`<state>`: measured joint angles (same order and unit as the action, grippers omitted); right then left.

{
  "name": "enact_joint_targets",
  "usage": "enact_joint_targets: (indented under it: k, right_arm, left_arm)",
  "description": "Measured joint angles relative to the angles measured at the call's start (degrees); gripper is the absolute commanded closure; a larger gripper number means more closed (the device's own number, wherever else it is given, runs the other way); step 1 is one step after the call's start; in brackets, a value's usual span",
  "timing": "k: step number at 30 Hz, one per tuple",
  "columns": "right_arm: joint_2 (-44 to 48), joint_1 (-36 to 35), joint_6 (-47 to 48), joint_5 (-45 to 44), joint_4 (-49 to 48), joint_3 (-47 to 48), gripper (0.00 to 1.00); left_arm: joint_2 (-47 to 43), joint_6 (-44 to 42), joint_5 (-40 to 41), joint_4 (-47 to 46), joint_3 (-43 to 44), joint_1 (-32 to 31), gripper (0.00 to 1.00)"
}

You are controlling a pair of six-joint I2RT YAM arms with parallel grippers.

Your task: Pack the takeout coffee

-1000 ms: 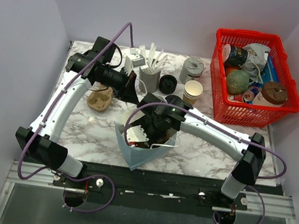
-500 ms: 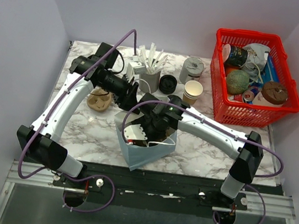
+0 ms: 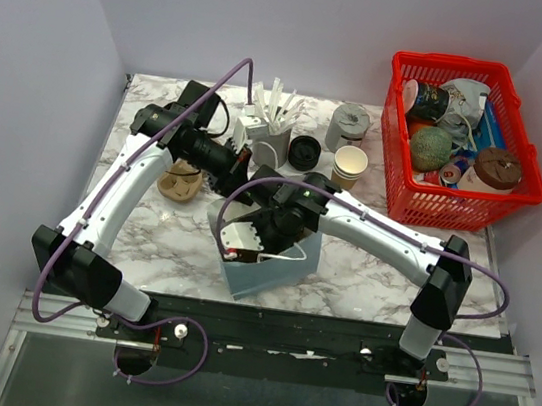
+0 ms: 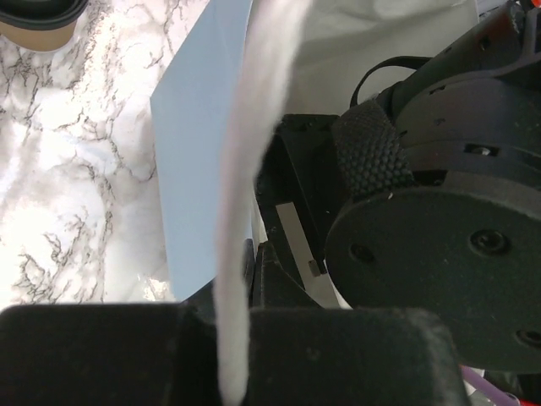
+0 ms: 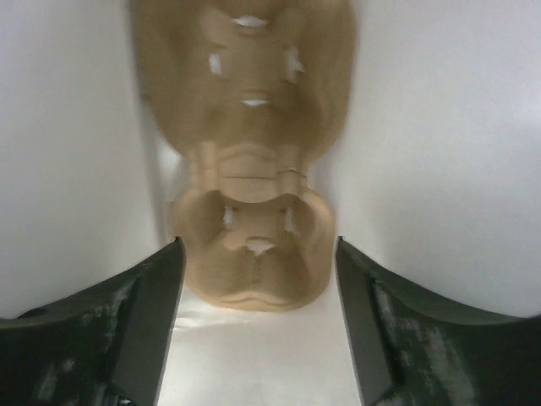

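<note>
Left gripper [image 3: 233, 165]: closed, clamped on the rim of the bag [image 3: 272, 269]. The left wrist view shows the paper edge running straight in between the fingers. This grip appears to be what holds the bag's mouth open.

Right gripper [image 5: 258, 245]: jaws apart, reaching down inside the bag. Its fingers stand on either side of the near end of a pulp carrier [image 5: 249, 169] lying on the bag floor. The view does not show whether the pads touch the carrier, and nothing is gripped.

Bag: light blue paper, at the near middle of the table [image 3: 363, 266], between the two arms. Apart from the carrier, its contents cannot be made out, because the right arm covers the opening from above.

Coffee [image 3: 304, 152]: the black-lidded cup stands on the table behind the bag, outside it, just beside the stack of lidless cups [image 3: 349, 166]. Neither gripper is on it.

Progress: judged to be at an early-to-middle stage. The bag is open and held, and the carrier is in place inside. Three steps remain: clear the right gripper from the bag, pick up the coffee, and lower it upright into a carrier well. The left hold on the rim will be needed until the cup is seated.
</note>
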<state>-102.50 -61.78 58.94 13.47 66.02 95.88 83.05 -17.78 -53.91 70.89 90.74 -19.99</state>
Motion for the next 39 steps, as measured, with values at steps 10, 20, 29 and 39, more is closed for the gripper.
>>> enact_joint_targets:
  k: [10, 20, 29, 39]
  right_arm:
    - [-0.13, 0.00, 0.17, 0.52, 1.01, 2.05, 0.40]
    - [0.04, 0.00, -0.90, 1.46, 2.73, 9.79, 0.20]
    - [5.86, 0.00, -6.32, 3.13, 3.65, 20.09, 0.14]
    - [22.01, 3.28, -10.47, 5.42, -0.39, 12.39, 0.08]
  left_arm:
    - [0.04, 1.40, 2.40, -2.73, -0.02, -0.66, 1.00]
    - [0.83, 1.77, 4.57, -5.01, -0.70, -0.76, 0.99]
    - [3.04, 1.03, 7.76, -4.92, 0.59, -0.76, 0.53]
    - [4.24, -0.70, 13.94, -5.49, 6.14, -0.76, 0.45]
